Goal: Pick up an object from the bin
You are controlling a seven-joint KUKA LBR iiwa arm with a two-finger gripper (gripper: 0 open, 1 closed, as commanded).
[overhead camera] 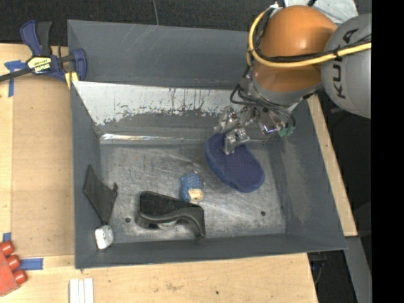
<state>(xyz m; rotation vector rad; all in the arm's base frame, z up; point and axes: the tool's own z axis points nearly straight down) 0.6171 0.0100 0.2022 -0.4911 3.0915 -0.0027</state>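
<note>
Your gripper (pixel 235 135) sits on the blue soft pad (pixel 238 170) near the bin's (pixel 158 49) right wall. You cannot tell its grip, and the lift looks not yet done.

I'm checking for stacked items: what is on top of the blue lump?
Only the gripper is over the upper end of the blue lump; no other item lies on it. Whether they touch, and anything beneath the lump, is hidden.

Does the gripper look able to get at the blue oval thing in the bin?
Probably yes: the gripper hangs over the upper end of the blue oval thing, and nothing lies on it.
</note>
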